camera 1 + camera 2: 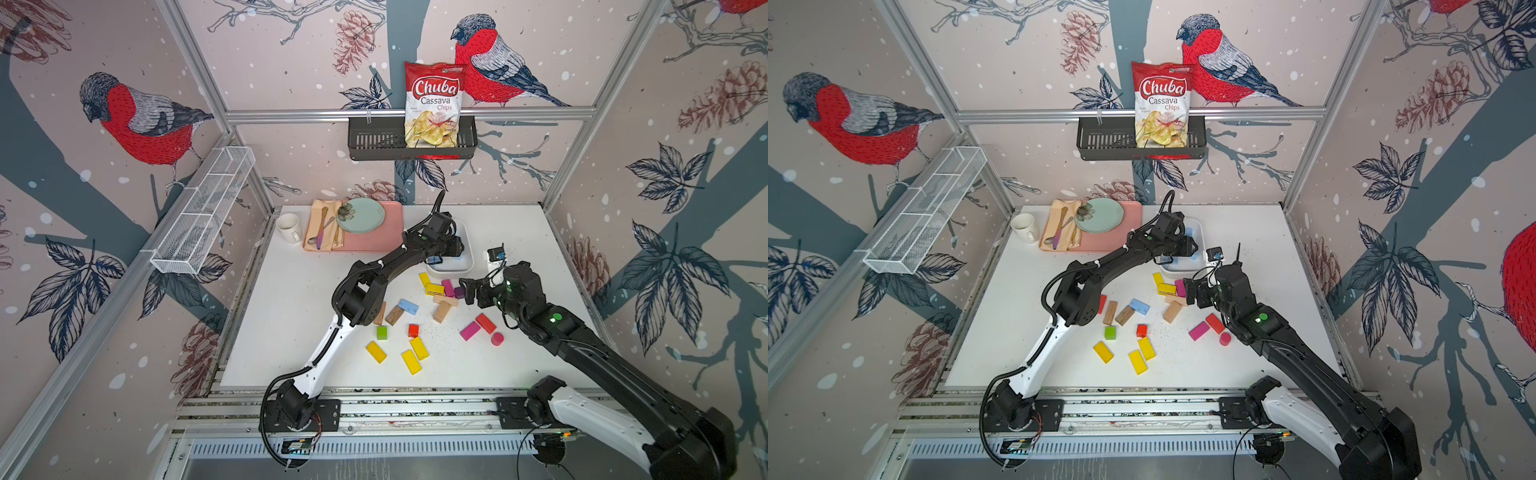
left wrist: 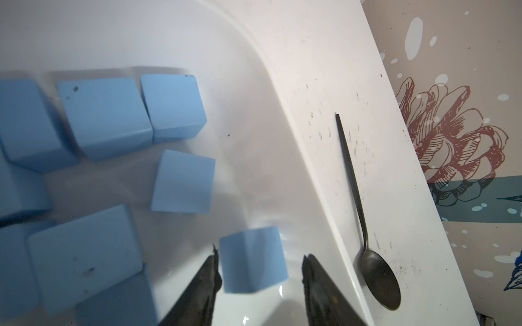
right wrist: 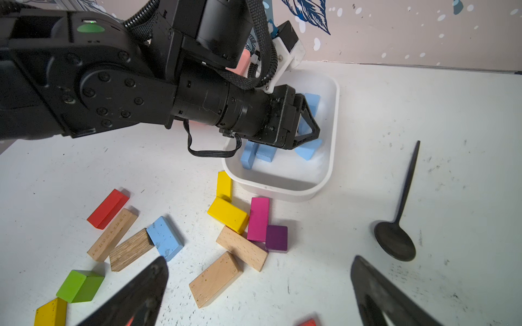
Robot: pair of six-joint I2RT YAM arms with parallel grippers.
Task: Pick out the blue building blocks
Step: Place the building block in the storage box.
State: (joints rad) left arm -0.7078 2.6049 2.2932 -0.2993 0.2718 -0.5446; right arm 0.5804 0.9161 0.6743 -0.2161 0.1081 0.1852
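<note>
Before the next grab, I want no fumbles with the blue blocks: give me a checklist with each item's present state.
1. Left gripper open over the white tray: ok, a gap shows beside the blue block between its jaws.
2. Right gripper open and empty: ok.
3. Loose blue block on the table free all round: not ok, a brown wooden block touches it.
4. Room in the tray for more: ok, bare floor shows.
5. Black spoon clear of that block: ok.
</note>
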